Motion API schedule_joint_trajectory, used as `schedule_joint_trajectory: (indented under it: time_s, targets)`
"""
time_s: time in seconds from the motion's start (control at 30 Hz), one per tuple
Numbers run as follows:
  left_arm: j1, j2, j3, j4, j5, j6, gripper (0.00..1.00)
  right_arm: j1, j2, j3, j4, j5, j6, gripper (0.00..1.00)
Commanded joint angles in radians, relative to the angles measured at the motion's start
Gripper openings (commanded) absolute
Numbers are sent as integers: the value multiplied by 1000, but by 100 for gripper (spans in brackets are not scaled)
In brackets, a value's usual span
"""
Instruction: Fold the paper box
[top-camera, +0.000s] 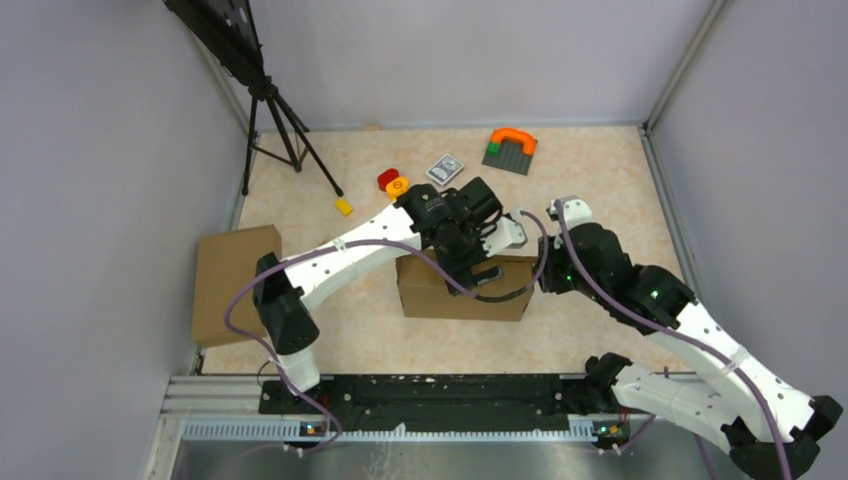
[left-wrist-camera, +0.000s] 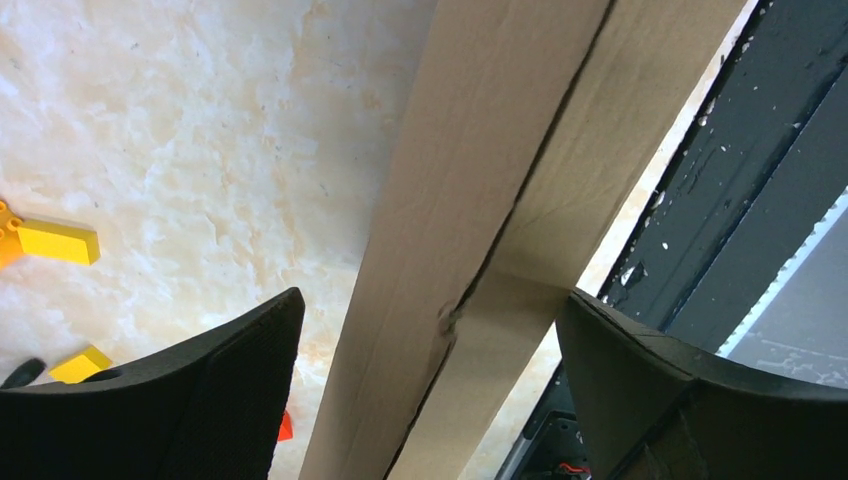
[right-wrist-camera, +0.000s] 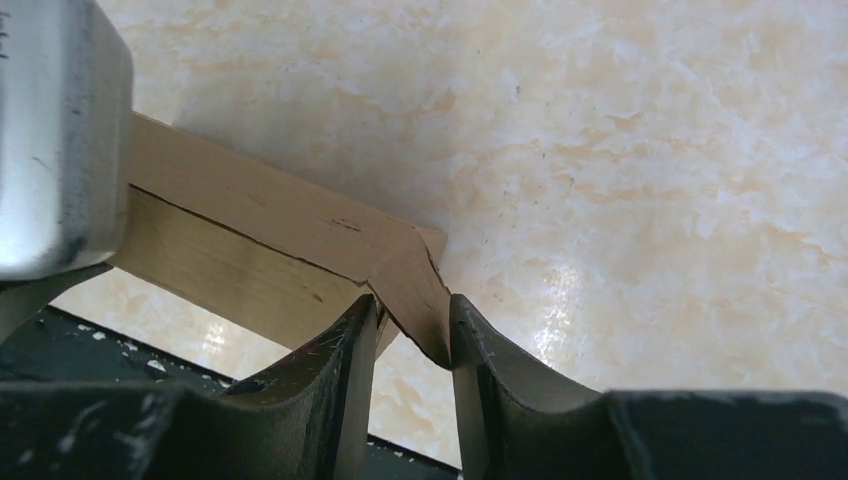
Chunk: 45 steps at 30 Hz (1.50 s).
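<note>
Paper box (top-camera: 425, 295) looks approx. fully formed, lid seam not flush yet; R gripper (right-wrist-camera: 412, 318) pinches corner flap, L gripper (left-wrist-camera: 430, 300) spread wide, empty.

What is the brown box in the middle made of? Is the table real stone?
The box looks like plain brown cardboard: matte, with creased folds and papery edges. The table is glossy, cream and marbled, and reflects light; stone or a printed surface, I can't tell.
</note>
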Motion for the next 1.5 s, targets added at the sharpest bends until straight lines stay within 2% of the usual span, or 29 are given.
schedule_joint_trajectory:
  time_s: [0.0, 0.2, 0.4, 0.57, 0.73, 0.83, 0.97, 1.03, 1.13, 1.3, 1.33, 1.4, 1.47]
  targets:
    - [16, -85, -33, -2, 6, -21, 93, 3, -23, 29, 19, -3, 21, 32]
    - [41, -116, -77, 10, 29, -14, 89, 3, -25, 5, 26, -24, 52, 27]
    - [42, -114, -73, -18, 62, -8, 81, 3, -29, 10, 30, -40, 68, 26]
    - [41, -89, -70, -35, 93, -20, 65, 2, -12, 28, -1, -58, 92, 29]
    - [41, -77, -70, -43, 108, -26, 64, 3, 13, 39, -26, -39, 97, 31]
    - [41, -80, -62, -41, 124, -17, 63, 3, 16, 50, -13, 19, 69, 35]
    - [41, -86, -64, -41, 123, 5, 55, 1, -20, 64, 32, 74, -29, 40]
    - [41, -88, -68, -45, 109, 7, 52, 2, -73, 48, 97, 46, -109, 47]
    - [41, -100, -79, -51, 88, 0, 51, 2, -96, 38, 137, 42, -207, 47]
    - [41, -133, -114, -53, 47, -17, 51, 1, -3, 49, 137, -4, -326, 48]
    - [41, -139, -123, -56, 28, -21, 51, 0, -3, 43, 160, -23, -337, 51]
    - [41, -147, -135, -62, 3, -24, 52, 0, -5, 35, 194, -48, -389, 66]
    - [41, -155, -144, -66, -16, -27, 52, 0, 9, 51, 187, -63, -420, 73]
